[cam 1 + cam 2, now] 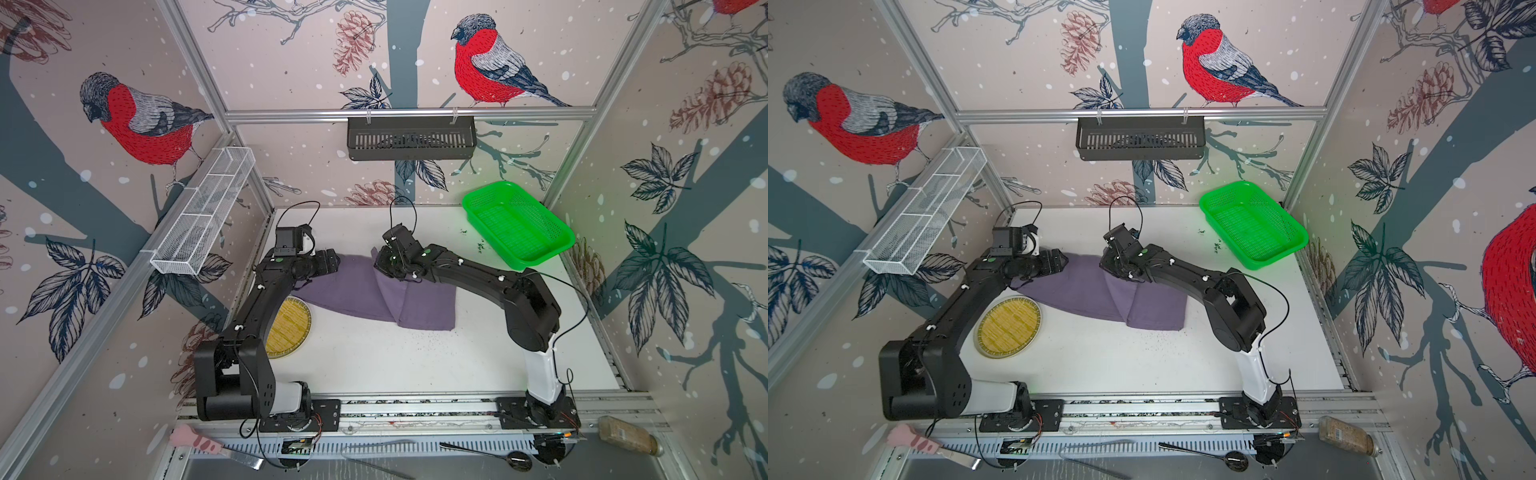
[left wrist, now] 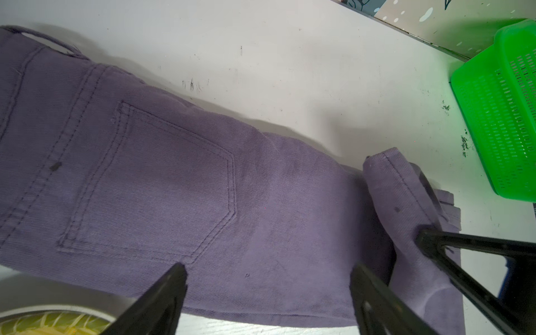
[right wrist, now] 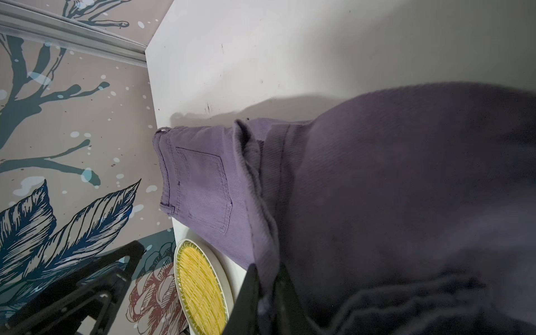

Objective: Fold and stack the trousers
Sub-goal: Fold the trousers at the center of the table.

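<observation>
Trousers point(image 1: 353, 291) lie partly folded on the white table point(image 1: 374, 365), near the green basket point(image 1: 519, 224) but not touching it; you see this in both top views. Your right gripper point(image 3: 266, 293) is pinched narrow on a folded-over leg edge, cloth between its fingers. Your left gripper point(image 2: 268, 269) stands wide over the seat by the back pocket point(image 2: 162, 188), farther from the basket, holding nothing.

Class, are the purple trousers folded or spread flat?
Partly folded: the trousers have a leg doubled back over the rest, its edge pinched in the right claw.
</observation>
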